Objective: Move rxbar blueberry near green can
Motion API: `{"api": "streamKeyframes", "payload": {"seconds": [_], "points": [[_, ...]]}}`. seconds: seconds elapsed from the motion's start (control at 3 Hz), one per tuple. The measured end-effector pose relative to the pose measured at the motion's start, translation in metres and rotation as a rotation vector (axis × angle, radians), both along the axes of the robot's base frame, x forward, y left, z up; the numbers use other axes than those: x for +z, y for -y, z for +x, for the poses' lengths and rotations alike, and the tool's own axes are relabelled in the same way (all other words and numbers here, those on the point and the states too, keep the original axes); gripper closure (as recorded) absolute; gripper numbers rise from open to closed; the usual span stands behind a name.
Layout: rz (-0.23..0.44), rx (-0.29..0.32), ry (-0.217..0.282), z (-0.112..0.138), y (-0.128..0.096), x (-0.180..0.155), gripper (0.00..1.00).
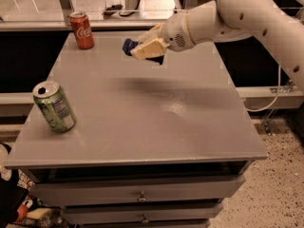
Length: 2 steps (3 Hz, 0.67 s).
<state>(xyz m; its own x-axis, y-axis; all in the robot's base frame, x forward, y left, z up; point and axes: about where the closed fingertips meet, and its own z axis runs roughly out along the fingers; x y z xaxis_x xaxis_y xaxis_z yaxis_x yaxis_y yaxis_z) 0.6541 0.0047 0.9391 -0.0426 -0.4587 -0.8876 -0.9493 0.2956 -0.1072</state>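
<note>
The green can with a silver top and white label panel stands at the left front of the grey table. My gripper hangs in the air above the table's far middle, well to the right of and beyond the can. It is shut on the rxbar blueberry, whose dark blue end sticks out to the left between the cream fingers. Most of the bar is hidden by the fingers.
A red Coca-Cola can stands at the table's far left corner. A counter with small dark objects runs behind the table. Drawers sit below the front edge. Speckled floor is at the right.
</note>
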Motion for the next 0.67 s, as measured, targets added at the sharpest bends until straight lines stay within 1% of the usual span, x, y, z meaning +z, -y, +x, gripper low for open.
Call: {"api": "streamKeyframes", "payload": {"seconds": [0.33, 0.67], "points": [[-0.002, 0.012, -0.021, -0.045, -0.033, 0.001, 1.00], [-0.021, 0.021, -0.061, -0.078, -0.056, -0.015, 1.00]]}}
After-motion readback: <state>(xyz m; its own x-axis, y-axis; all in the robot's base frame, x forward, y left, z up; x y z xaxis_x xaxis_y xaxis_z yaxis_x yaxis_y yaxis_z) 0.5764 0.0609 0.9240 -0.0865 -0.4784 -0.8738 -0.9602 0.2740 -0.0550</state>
